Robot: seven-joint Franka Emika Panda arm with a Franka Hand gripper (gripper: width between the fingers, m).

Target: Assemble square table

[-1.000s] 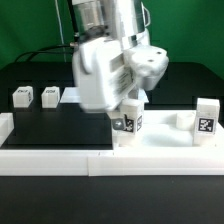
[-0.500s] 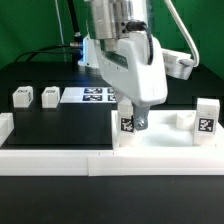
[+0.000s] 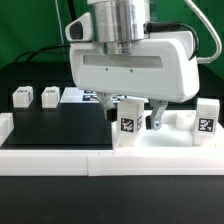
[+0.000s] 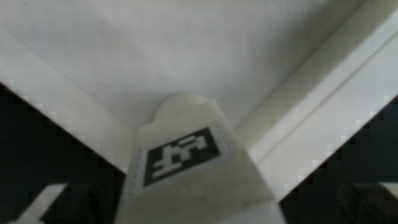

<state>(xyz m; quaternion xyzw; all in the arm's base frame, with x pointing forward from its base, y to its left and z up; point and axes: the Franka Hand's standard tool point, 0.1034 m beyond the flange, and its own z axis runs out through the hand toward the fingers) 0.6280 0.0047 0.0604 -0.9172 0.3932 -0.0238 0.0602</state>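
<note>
White leg [image 3: 128, 125] upright on square slab [image 3: 172, 142], corner at the exterior view's left, tag facing unchanged | tool [image 3: 134, 121] swung round it within the last second, fingers released and straddling | judged: resetting for another twist | spare leg [image 3: 21, 96] waits on bench [image 3: 60, 125]

The large white plastic square slab [image 3: 165, 140] lies flat on the black bench [image 3: 60, 125], at the exterior view's right, with its ribs up. One small white tagged leg block [image 3: 128, 122] stands upright at the slab's corner toward the exterior view's left. A second leg block [image 3: 207, 115] stands upright at the slab's right side. A third leg block [image 3: 22, 96] and a fourth leg block [image 3: 47, 95] lie side by side at the far left, well apart from the slab.
</note>
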